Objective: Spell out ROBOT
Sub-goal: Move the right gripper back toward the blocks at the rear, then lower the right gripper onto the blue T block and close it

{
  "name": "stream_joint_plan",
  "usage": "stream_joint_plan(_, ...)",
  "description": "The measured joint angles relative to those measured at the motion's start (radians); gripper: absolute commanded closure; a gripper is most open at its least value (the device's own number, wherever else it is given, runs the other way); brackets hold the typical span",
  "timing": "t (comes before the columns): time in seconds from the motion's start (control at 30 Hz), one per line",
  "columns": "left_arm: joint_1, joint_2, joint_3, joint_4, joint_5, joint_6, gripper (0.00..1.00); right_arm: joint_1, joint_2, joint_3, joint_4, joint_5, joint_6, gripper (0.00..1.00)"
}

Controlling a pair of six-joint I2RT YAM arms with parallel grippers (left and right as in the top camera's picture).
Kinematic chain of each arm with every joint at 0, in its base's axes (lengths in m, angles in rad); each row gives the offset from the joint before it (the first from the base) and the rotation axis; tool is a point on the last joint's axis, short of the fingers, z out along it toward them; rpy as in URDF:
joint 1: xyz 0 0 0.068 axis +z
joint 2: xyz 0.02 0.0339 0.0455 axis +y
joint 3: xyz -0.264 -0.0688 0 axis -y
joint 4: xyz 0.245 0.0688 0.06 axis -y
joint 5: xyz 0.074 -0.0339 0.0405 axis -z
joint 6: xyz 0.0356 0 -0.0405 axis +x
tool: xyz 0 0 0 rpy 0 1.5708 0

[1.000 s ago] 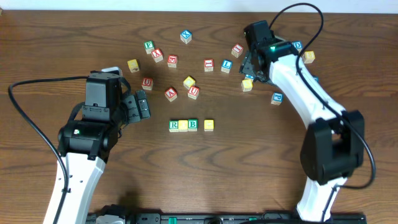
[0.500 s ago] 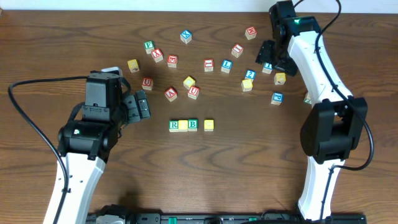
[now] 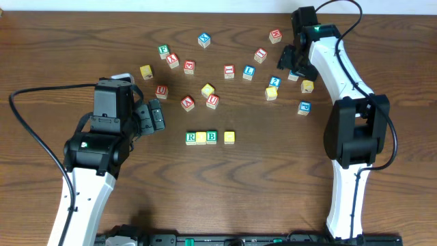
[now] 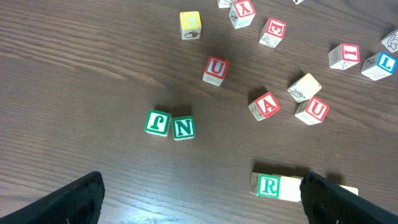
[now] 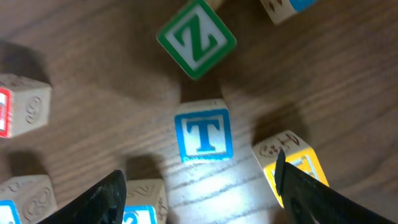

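A row lies at the table's middle: green R cube, yellow cube, green B cube, then a gap and a second yellow cube. The R also shows in the left wrist view. The blue T cube lies flat just ahead of my open right gripper, between its fingers' line; in the overhead view it shows partly below that gripper. My left gripper is open and empty, left of the row.
A green Z cube and a yellow cube crowd the T. Green J and N cubes lie before the left gripper. Red-lettered cubes and blue cubes are scattered across the back.
My right arm has moved a little to the right and down, and its gripper now hovers over the T cube. The left arm and the row have not moved.
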Motion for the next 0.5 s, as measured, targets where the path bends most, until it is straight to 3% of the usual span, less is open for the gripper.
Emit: stream_joint_plan(0.5,0.0,0.0,0.0,0.0,0.0,0.0,0.02,0.0,0.007,0.0,0.051,0.031,0.0,0.3)
